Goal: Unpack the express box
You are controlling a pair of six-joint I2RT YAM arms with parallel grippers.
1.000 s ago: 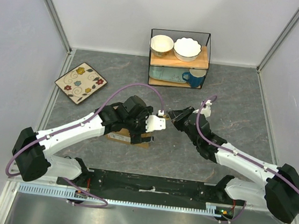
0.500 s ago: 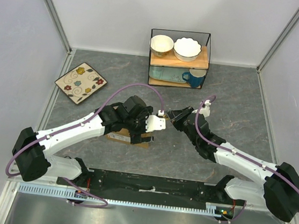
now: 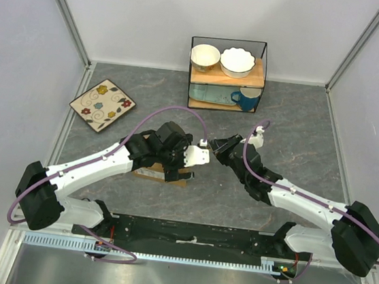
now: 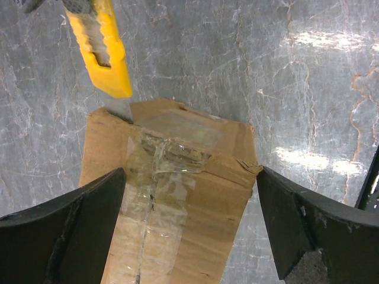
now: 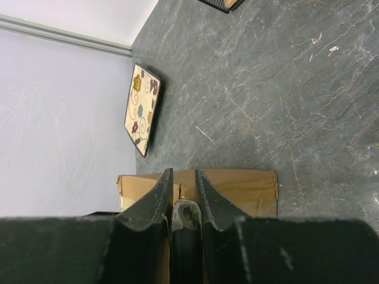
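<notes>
From above, my left arm hides most of the box (image 3: 160, 175) on the table (image 3: 300, 134). The left wrist camera shows it plainly: taped seam up, my left fingers (image 4: 59, 231) spread apart on either side, and the yellow knife (image 4: 103, 53) with its tip at the box's far edge. The right wrist camera shows my right fingers (image 5: 155, 201) clamped on the knife's handle, with a flowered plate (image 5: 142, 109) beyond.

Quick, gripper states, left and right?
Left gripper: open, over the brown cardboard express box.
Right gripper: shut on the yellow utility knife.
</notes>
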